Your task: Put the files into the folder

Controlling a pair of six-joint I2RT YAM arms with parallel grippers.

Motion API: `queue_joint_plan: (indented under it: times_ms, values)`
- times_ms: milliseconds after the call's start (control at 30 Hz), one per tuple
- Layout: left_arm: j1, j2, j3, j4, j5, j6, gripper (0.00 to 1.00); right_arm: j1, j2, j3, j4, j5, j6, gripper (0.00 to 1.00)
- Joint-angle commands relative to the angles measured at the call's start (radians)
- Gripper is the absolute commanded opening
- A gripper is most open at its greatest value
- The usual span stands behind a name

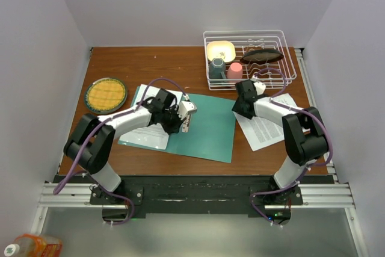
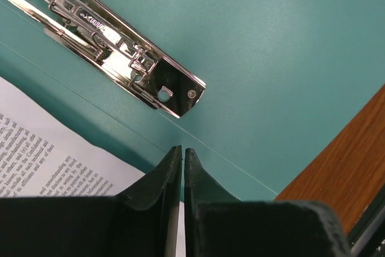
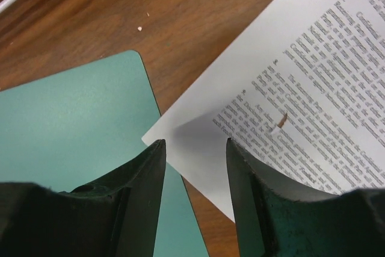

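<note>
Files [image 1: 269, 126] here are white sheets packed with fine black print, lying in two places on the brown surface [image 1: 150, 64]. The left sheets [image 1: 149, 138] rest on the 9 o'clock leaf of the folder [image 1: 210, 130], which is plain teal-green card lying open and flat at mid-surface. The right sheet [image 1: 274, 130] lies at the folder's 3 o'clock side, under the right arm.

The top view shows the whole layout. The left hand [image 1: 185, 118] is low over the folder's centre crease and the right hand [image 1: 239, 105] is at the folder's 2 o'clock corner. A white wire rack [image 1: 289, 58] stands at 1 o'clock, holding a yellow bowl [image 1: 221, 50], a teal cup [image 1: 217, 67], a pink cup [image 1: 235, 70] and a dark item. A round woven mat [image 1: 106, 94] sits at 10 o'clock.

The left wrist view shows a shiny metal lever clip [image 2: 120, 52] fixed to the folder's inside. It also shows the left hand [image 2: 182, 148] clenched to a thin slit. A sliver of white shows in that slit, but I cannot tell whether paper is pinched.

Only the right wrist view shows the right hand [image 3: 192, 141] released, its fingers spread. The right sheet's corner lies between them and just overlaps the folder's rounded edge.

The clip carries small stamped lettering that is too fine to read. The print on the sheets is also too blurred to make out.
</note>
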Motion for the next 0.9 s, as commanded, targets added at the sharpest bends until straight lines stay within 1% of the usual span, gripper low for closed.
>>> queue_joint_plan:
  times_ms: [0, 67, 367, 500, 600, 867]
  values:
    - [0.000, 0.057, 0.028, 0.074, -0.002, -0.006, 0.08, -0.001, 0.047, 0.061, 0.020, 0.017, -0.026, 0.48]
    - [-0.005, 0.078, 0.040, 0.075, 0.007, -0.004, 0.07, 0.000, 0.057, 0.064, 0.024, 0.014, -0.024, 0.47]
    - [-0.014, 0.127, 0.073, 0.075, 0.061, 0.003, 0.08, 0.000, 0.082, 0.049, 0.060, -0.035, -0.029, 0.47]
    - [-0.028, 0.144, 0.093, 0.050, 0.092, -0.010, 0.08, 0.009, 0.087, 0.044, 0.070, -0.061, -0.027, 0.46]
    - [-0.035, 0.144, 0.091, 0.047, 0.106, -0.020, 0.08, 0.028, 0.090, 0.044, 0.073, -0.070, -0.032, 0.45]
    - [-0.037, 0.130, 0.090, 0.039, 0.127, -0.030, 0.08, 0.141, 0.131, 0.055, 0.073, -0.090, -0.078, 0.44]
